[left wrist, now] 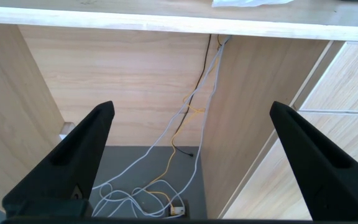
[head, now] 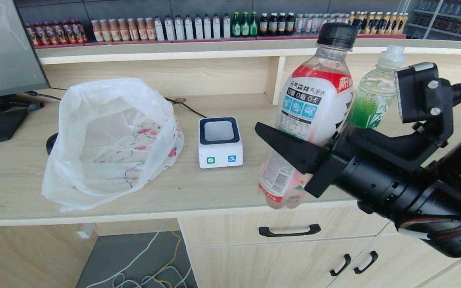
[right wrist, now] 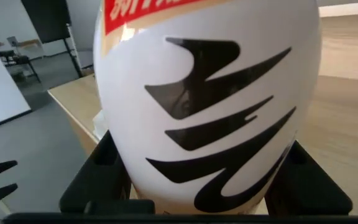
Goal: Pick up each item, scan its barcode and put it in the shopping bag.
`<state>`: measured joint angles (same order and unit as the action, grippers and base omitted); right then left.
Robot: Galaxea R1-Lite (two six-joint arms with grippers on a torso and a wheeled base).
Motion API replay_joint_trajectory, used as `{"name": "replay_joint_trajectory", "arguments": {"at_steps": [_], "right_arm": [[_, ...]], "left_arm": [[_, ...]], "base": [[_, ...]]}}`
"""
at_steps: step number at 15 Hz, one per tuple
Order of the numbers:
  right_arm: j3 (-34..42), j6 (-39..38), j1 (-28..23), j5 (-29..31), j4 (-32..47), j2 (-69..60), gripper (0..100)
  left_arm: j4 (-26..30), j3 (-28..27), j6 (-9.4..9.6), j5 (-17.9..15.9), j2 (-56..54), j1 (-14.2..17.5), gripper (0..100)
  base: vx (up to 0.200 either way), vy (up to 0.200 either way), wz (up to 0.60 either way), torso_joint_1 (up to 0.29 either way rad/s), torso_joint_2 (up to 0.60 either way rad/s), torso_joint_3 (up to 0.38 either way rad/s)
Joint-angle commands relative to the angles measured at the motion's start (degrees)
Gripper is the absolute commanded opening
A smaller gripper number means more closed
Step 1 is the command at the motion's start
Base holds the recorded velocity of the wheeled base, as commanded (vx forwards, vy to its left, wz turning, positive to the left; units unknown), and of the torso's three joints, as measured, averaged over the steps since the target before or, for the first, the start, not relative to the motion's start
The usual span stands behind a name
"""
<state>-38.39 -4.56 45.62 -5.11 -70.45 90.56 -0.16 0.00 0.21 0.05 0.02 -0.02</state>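
1. right claw (head: 304,138): closed around the middle of the pink-label soda bottle (head: 314,108), near-side finger (head: 278,140) across the label. the bottle is clear of the counter (head: 14,172), tilted a little, cap toward 12 o'clock. the right wrist view has the bottle (right wrist: 210,106) seated between the jaws.
2. left claw (left wrist: 191,109): spread wide, holding nothing, low in front of the counter's open bay with loose cables.
3. layout, head view: scanner (head: 219,142) at mid-counter, window up. shopping bag (head: 110,140) at its 9 o'clock, mouth open. held bottle at its 3 o'clock, near but not over it.
4. barcode (head: 280,180) sits low on the label, facing the camera rather than the scanner window.
5. progress (judgement): pick done for this bottle; scan and bagging remain. cannot tell whether anything is in the bag.
6. a green-label bottle (head: 374,96) at the held bottle's 2 o'clock is left to process.
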Motion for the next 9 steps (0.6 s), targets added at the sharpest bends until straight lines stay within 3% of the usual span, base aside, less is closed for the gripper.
{"name": "replay_joint_trajectory", "arguments": {"at_steps": [1, 5, 9], "right_arm": [[1.47, 4.74, 0.35, 6.95, -0.39, -1.97, 0], [3.94, 8.87, -2.2, 19.7, -2.32, -3.82, 0], [4.99, 13.79, -5.28, 21.72, -4.08, -3.82, 0]], "left_arm": [[-0.02, 0.0, 0.23, 0.04, -0.02, 0.02, 100], [-0.02, 0.0, 0.23, 0.04, -0.02, 0.02, 100], [-0.02, 0.0, -0.03, 0.04, -0.02, 0.02, 100]], "base": [[0.0, 0.0, 0.0, 0.0, 0.0, 0.0], [0.0, 0.0, 0.0, 0.0, 0.0, 0.0], [0.0, 0.0, 0.0, 0.0, 0.0, 0.0]]}}
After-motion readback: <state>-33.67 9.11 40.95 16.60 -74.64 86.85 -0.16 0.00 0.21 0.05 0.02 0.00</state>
